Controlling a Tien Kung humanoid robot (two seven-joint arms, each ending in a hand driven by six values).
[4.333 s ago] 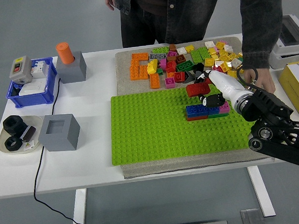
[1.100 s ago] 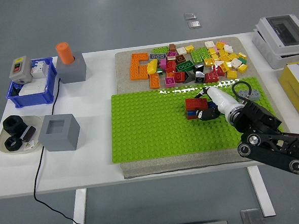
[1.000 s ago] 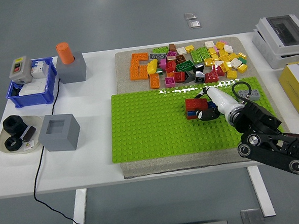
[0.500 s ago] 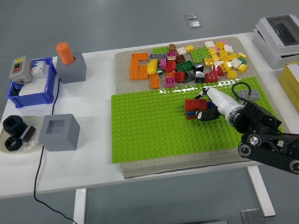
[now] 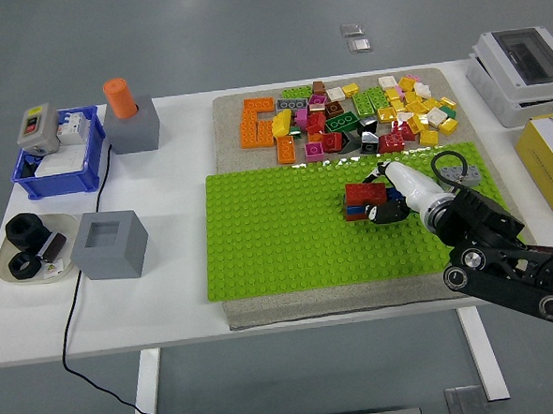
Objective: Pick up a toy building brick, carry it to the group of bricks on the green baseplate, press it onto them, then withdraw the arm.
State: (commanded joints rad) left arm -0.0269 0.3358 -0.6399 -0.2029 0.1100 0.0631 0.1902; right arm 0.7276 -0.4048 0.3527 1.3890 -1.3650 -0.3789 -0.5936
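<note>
A red brick (image 5: 362,193) sits on top of a small stack of blue bricks (image 5: 355,208) on the green baseplate (image 5: 278,228), right of its middle. My right hand (image 5: 385,197), white and black, reaches in from the lower right and is shut on the red brick, with a white finger over its far edge and dark fingertips at its near right side. The hand hides the stack's right part. Loose bricks (image 5: 356,118) of many colours lie in a pile behind the baseplate, with orange bricks (image 5: 257,124) at their left. My left arm is out of view.
At the left stand a grey block with an orange cylinder (image 5: 128,113), a blue bin (image 5: 56,157), a hollow grey block (image 5: 110,243) and a plate of black parts (image 5: 30,246). A yellow box (image 5: 552,164) and a grey switch box (image 5: 523,60) are at the right edge.
The person who stood at the far side has left. My right hand came down with the red brick onto the blue stack; over the last second it has hardly moved.
</note>
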